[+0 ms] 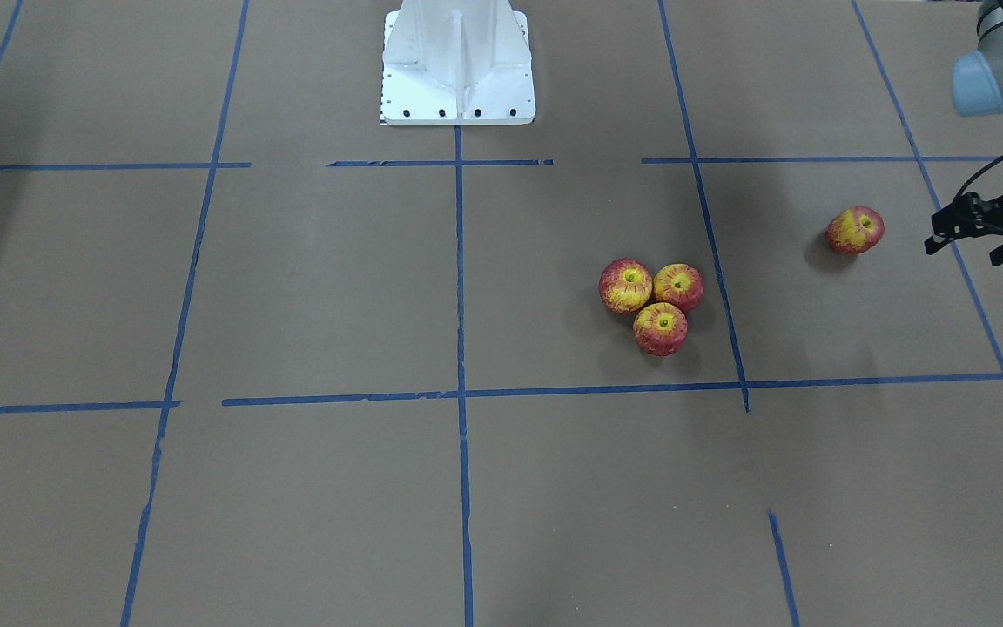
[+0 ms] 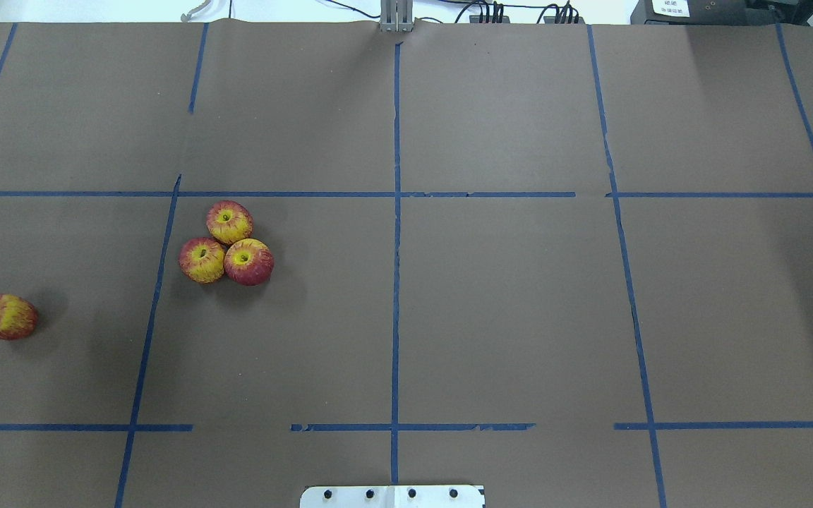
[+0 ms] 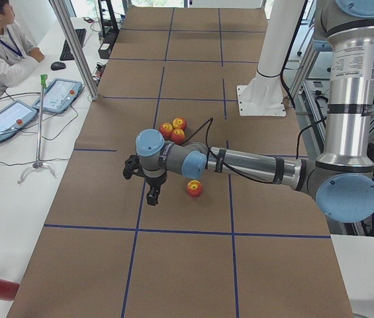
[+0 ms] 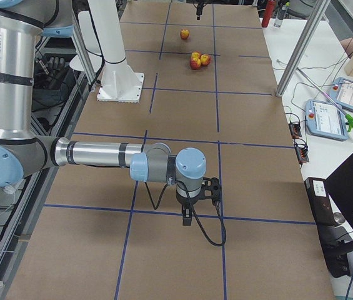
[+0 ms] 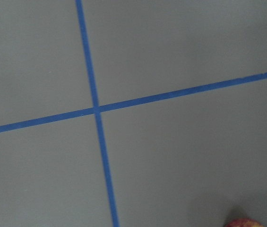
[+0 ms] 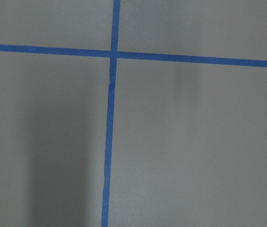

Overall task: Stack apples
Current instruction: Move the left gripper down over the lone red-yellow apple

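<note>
left gripper (image 1: 963, 253) is spread wide, fingers apart with nothing between them. it points down near the table's left end, with the arm reaching out low over the brown paper (image 1: 310, 287). closest thing to it is the fourth apple (image 1: 855, 230): near but not touching, upright so the yellow dimple faces up. left wrist view catches a red sliver of an apple at its bottom edge and a crossing of blue tape (image 5: 97, 109). the other three sit upright in a tight triangle, each touching the other two, all directly on the paper, none resting on another: apple A (image 1: 625, 286), apple B (image 1: 678, 286), and apple C (image 1: 660, 328) on the operators' side. that cluster is on the robot's left half, between the centre tape line and the fourth apple. one tape line runs between the cluster and the fourth apple, and those two are well apart. right gripper (image 4: 199, 200) shows only in the right-end side view, pointing down over the right half of the table, well apart from every apple. can't tell from there whether its fingers are spread or closed. right wrist view gives a tape crossing on paper. white base mount (image 1: 458, 65) sits on the centre line at the robot's edge of the table.
</note>
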`<state>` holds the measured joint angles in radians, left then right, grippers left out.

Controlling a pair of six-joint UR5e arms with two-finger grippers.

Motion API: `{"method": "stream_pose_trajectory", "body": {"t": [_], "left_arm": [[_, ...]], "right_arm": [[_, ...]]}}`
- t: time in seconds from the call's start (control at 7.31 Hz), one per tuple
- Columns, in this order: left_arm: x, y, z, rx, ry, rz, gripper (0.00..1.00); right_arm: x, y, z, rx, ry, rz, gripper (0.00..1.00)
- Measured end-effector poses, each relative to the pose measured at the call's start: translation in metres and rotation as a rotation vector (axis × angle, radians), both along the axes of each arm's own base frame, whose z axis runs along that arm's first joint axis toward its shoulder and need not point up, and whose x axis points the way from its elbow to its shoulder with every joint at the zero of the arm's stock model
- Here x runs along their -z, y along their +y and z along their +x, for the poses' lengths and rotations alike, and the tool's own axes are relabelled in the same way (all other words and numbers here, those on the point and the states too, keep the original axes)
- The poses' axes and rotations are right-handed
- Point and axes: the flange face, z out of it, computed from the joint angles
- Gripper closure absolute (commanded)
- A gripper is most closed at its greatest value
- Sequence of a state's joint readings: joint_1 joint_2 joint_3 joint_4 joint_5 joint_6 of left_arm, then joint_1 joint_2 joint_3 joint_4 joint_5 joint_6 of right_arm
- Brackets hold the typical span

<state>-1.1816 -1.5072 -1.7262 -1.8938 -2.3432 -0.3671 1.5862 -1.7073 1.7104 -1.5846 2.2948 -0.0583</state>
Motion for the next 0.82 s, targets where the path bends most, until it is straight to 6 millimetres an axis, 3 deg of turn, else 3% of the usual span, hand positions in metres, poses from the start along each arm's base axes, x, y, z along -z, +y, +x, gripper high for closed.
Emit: {"method": "stream_pose_trajectory", "body": {"t": [0.41,0.82], "left_arm": [[-0.005,0.033,0.047,-0.004,0.016,-0.076,0.0],[-0.011,0.042,0.069,0.016,-0.005,-0.117,0.0]], "right_arm": [[0.0,0.0,0.0,0.0,0.0,0.0,0.0],[0.0,0.0,0.0,0.0,0.0,0.0,0.0]]}}
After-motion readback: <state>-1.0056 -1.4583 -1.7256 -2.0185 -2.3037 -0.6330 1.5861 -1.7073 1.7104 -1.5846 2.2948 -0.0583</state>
